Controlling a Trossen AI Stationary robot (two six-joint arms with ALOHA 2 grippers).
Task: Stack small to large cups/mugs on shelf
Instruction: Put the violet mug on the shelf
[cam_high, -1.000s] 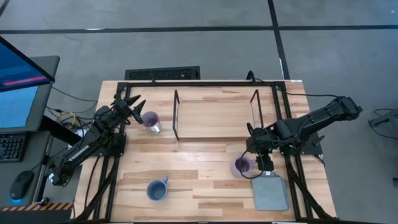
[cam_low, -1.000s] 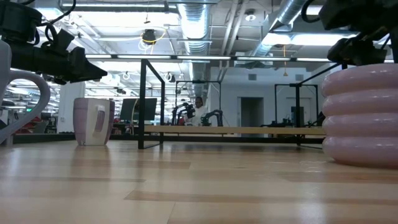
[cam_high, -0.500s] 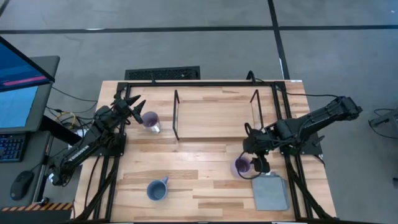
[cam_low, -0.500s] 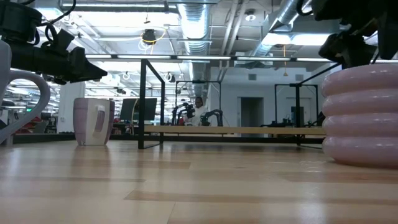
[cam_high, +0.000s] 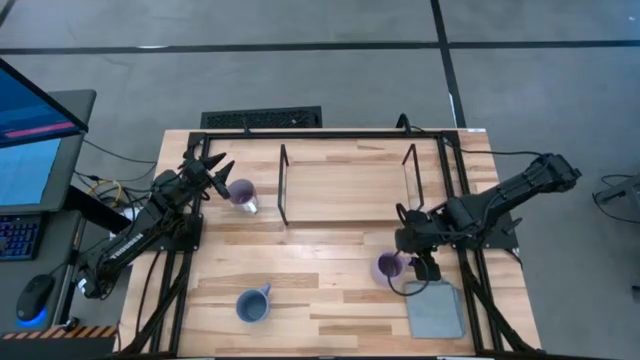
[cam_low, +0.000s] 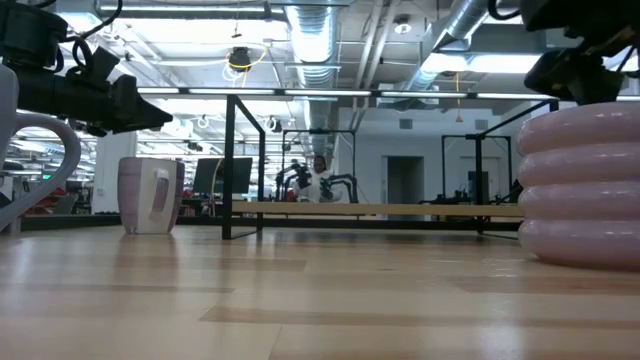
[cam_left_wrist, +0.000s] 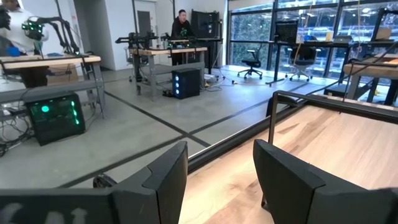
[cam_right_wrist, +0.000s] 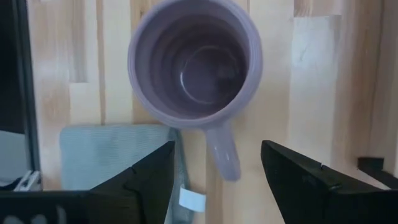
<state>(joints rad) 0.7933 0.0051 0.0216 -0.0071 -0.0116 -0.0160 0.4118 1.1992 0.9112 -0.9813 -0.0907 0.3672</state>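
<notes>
A ribbed light purple mug stands upright on the table at the right, its handle toward the table's right side. My right gripper hangs open above it, pointing down, one finger on either side of the handle, touching nothing. A second light purple mug stands left of the shelf. My left gripper is open and empty, above and to the left of that mug. A blue mug stands near the front edge, left of centre. The shelf board holds nothing.
A grey folded cloth lies at the front right, close to the ribbed mug. The shelf's black wire frames rise at its two ends. A person stands at benches in the room beyond.
My right gripper has shifted a little above the ribbed purple mug, first toward the table's left, then back toward the right. The mugs have kept their places.
</notes>
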